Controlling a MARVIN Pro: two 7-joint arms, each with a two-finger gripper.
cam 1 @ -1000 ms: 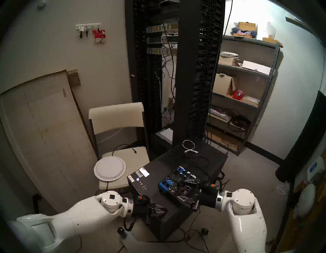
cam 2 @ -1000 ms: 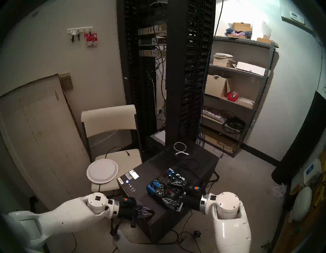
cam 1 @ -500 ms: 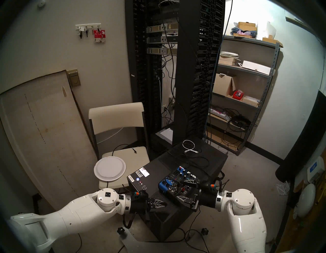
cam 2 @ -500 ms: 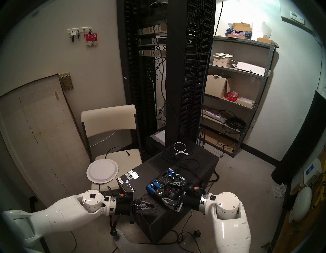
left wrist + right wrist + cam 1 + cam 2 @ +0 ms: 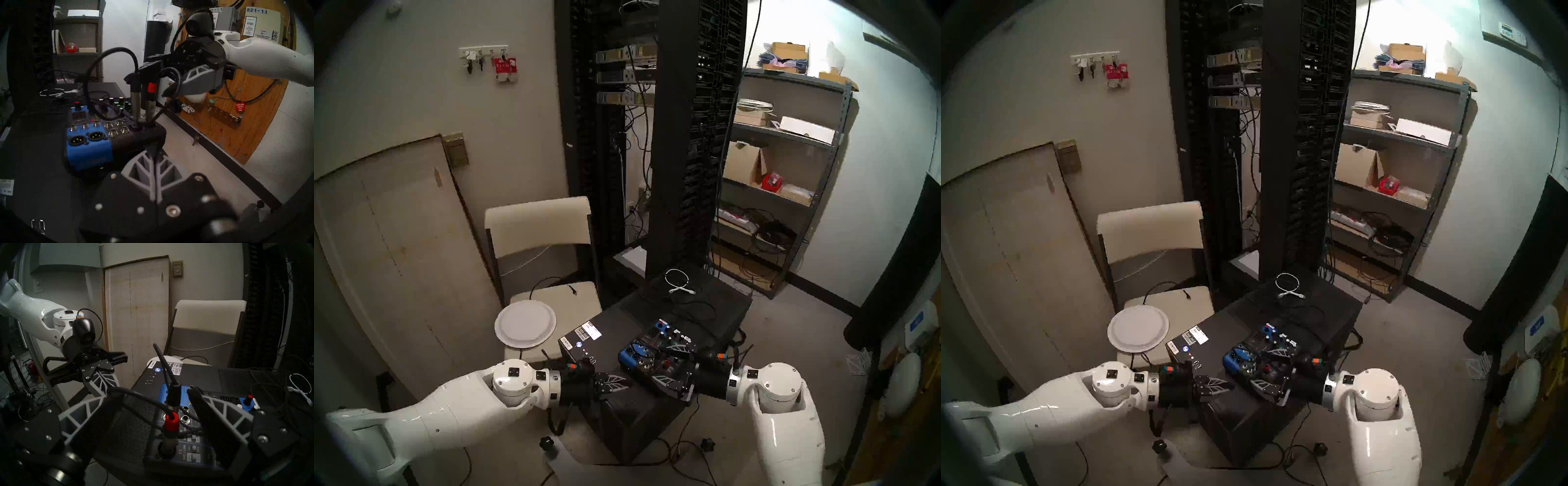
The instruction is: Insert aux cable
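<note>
Here, two plugs (image 5: pixel 136 100), one mixer (image 5: pixel 95 139)

You have two jack plugs standing upright in the mixer (image 5: pixel 95 144): the aux cable (image 5: pixel 136 103) with its plain grey barrel, and one red-collared plug (image 5: pixel 151 95) just beside it. Count two XLR sockets (image 5: pixel 85 138) on the blue face, one white coiled cable (image 5: pixel 677 281), one white plate (image 5: pixel 525 324), one folding chair (image 5: pixel 538 227).

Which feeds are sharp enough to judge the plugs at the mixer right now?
Left wrist: plugs fairly clear, aux cable beside red-collared plug, own gripper blurred. Right wrist: dim but usable. Head views: soft and blocky, mixer too small.
</note>
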